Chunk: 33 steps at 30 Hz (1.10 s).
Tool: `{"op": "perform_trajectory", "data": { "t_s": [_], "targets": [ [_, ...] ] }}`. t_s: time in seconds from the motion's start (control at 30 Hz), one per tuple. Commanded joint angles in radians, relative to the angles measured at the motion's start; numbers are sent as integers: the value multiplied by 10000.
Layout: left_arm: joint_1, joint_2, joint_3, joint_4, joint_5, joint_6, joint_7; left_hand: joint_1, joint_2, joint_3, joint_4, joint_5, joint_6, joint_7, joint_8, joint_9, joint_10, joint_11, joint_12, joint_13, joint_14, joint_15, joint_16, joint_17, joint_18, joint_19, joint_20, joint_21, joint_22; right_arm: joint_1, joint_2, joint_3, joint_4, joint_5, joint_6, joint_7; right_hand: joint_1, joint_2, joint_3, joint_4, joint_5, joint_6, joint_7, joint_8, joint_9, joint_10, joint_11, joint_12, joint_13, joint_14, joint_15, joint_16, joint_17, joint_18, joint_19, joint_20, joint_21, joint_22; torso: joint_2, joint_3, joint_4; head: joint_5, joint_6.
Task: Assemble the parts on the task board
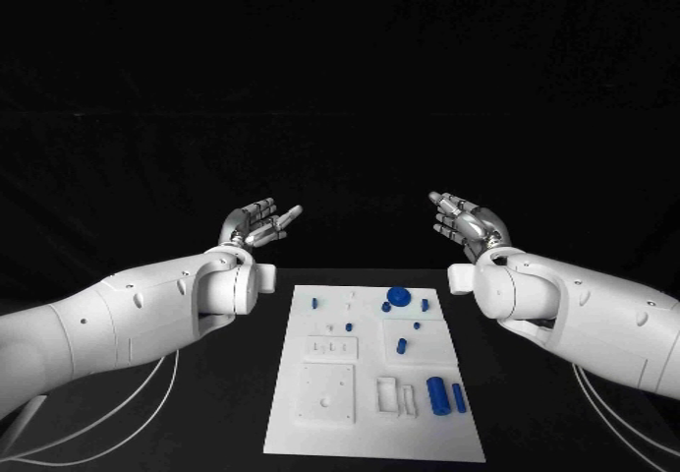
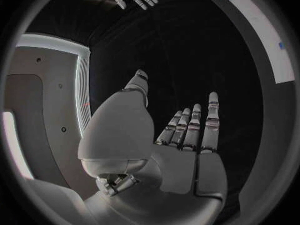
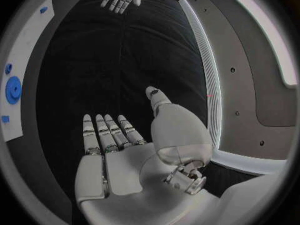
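Note:
The white task board (image 1: 366,433) lies flat in the middle of the black table. Several small blue parts rest on it: a round blue knob (image 1: 398,293) near its far edge, a small blue peg (image 1: 403,345) at mid-board, and two blue cylinders (image 1: 438,392) near its right side. My left hand (image 1: 258,224) is raised beyond the board's far left corner, fingers spread, holding nothing. My right hand (image 1: 468,222) is raised beyond the far right corner, also spread and empty. The left wrist view shows my left palm (image 2: 187,150) bare, and the right wrist view shows my right palm (image 3: 119,160) bare.
White cables (image 1: 128,403) trail over the table under my left arm, and more cables (image 1: 624,423) run under my right arm. Bare black tabletop (image 1: 227,433) flanks the board on both sides.

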Motion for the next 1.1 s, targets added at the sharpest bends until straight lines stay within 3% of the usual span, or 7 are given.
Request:
{"op": "perform_trajectory", "data": {
  "t_s": [0.03,0.37,0.43,0.6,0.77,0.97,1.1],
  "targets": [
    [260,198,-142,-525,205,1167,-753,487,-72,33,135,58,227,37,72,27,290,47,79,23,261,33,61,24,232,291,84,76,31,129,118,103,-499,-866,2296,-1303,452,28,17,-126,154,239,658,75,21,269,94,71,25,303,79,55,30,228,266,56,82,26,0,-2,-1,3,-3],
    [651,464,-398,-1259,274,1573,-1058,541,230,252,102,34,705,231,100,52,907,234,102,47,900,124,90,52,324,584,66,99,44,417,351,381,-1524,-1345,3799,-2240,1402,-69,86,-742,122,1453,695,142,81,1835,129,140,96,2203,204,146,118,160,1673,-208,272,134,0,-2,-1,3,-3],
    [662,479,-406,-1317,-138,1681,-873,538,464,385,61,3,1108,253,119,70,1403,266,120,69,1382,124,104,69,371,750,53,134,58,399,292,387,-1744,-3293,3182,-1834,1775,-3,352,-1084,211,2973,524,246,147,4257,-187,227,198,5785,-221,430,305,228,4156,-535,814,320,18,10,-3,107,-260],
    [661,383,-410,-1185,-259,1767,-759,312,1069,432,-497,-45,3023,431,197,158,3958,429,207,160,4086,355,234,168,-169,1693,-737,423,122,384,312,388,-1857,-4929,3117,-1721,1883,-196,1245,-1593,-604,5523,212,330,274,6555,-653,306,276,7277,-762,372,371,-63,5939,-1150,1083,344,70,-1,-4,108,-291],
    [663,161,-412,-819,-428,1947,-790,116,1657,209,-1141,-40,5438,188,339,305,6040,98,273,198,6119,-256,616,369,-636,3104,-1636,1198,376,347,337,388,-1923,-7670,3139,-1810,1696,-600,2336,-1978,-856,6877,-88,427,358,7957,-1190,330,291,9646,-1684,716,821,-35,8154,-2106,1830,486,177,-29,31,97,-280],
    [688,-216,-412,-141,-663,2274,-899,81,2187,-391,-2034,-4,5685,46,324,303,6808,-233,275,214,7531,-868,1381,1043,-1261,3786,-2595,2479,1039,298,337,390,-1698,-10674,3240,-2263,1601,-892,2084,-2107,-876,7563,-397,406,401,9102,-1692,348,324,11386,-2392,1867,2071,-9,10260,-2910,2831,901,379,-71,81,98,-201],
    [725,-530,-412,522,-854,2464,-946,165,2099,-379,-2145,-28,5640,63,319,298,6729,-246,268,210,7763,-966,1665,1198,-1100,3873,-2580,2821,1223,267,324,391,-1395,-12656,3180,-2774,1597,-1010,1977,-2184,-940,7776,-513,350,403,9433,-1863,317,322,11229,-2631,4300,4138,-230,10959,-3360,3478,1337,588,-143,157,8,-152]
  ]
}}
